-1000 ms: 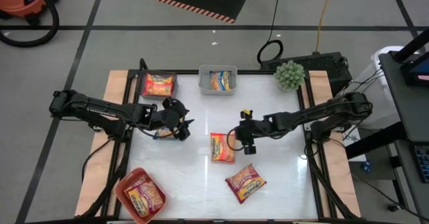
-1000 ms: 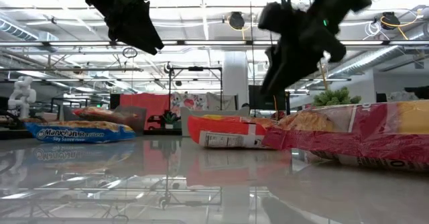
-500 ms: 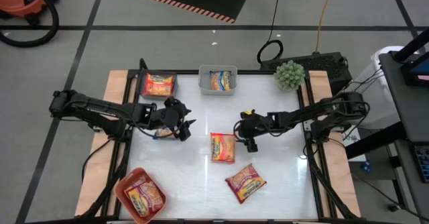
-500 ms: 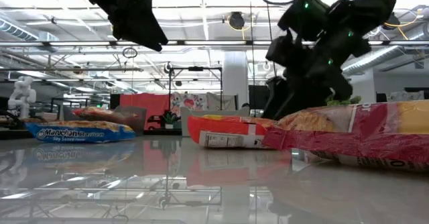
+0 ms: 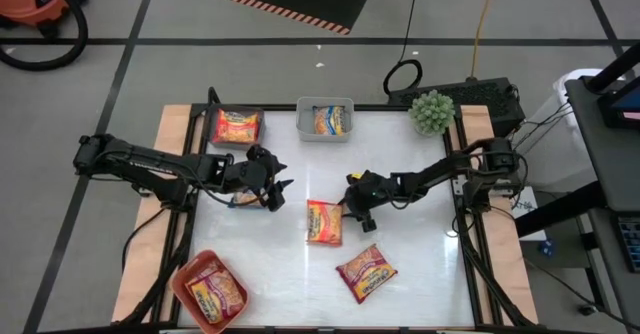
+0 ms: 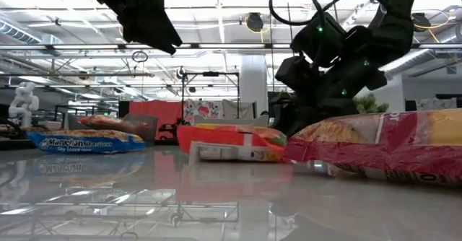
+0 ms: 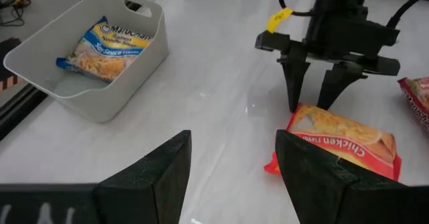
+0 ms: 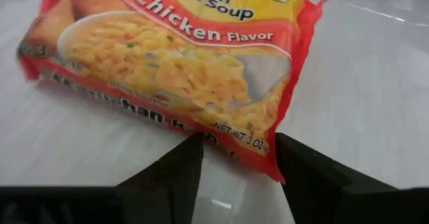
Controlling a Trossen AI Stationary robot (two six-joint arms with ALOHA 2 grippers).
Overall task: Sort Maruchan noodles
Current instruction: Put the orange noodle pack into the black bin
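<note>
Three Maruchan packets lie flat on the white table (image 5: 420,274): an orange chicken one (image 5: 324,222) in the middle, a blue one (image 5: 243,200) to its left, and a reddish one (image 5: 366,273) nearer the front. My right gripper (image 5: 350,206) is open and low at the chicken packet's (image 8: 167,70) far right corner. My left gripper (image 5: 279,187) hangs open above the blue packet (image 6: 85,141), with nothing between its fingers (image 7: 154,170). My right gripper stands open with its fingertips (image 7: 293,103) at the chicken packet's right edge (image 8: 271,160), near the far corner, and that edge runs between the two fingers. The fingers slant down from the table's right. The packet lies flat on the table.
A grey bin (image 5: 325,119) at the far edge holds a blue-yellow packet. A clear bin (image 5: 237,127) at far left holds an orange packet. A salmon-red bin (image 5: 208,291) at the near left corner holds a packet. A small green plant (image 5: 432,111) stands at far right.
My right gripper has come down and toward the table's left, tipping further downward, until its fingertips reached the chicken packet's right edge. The packet has slid a little toward the table's left and turned slightly.
</note>
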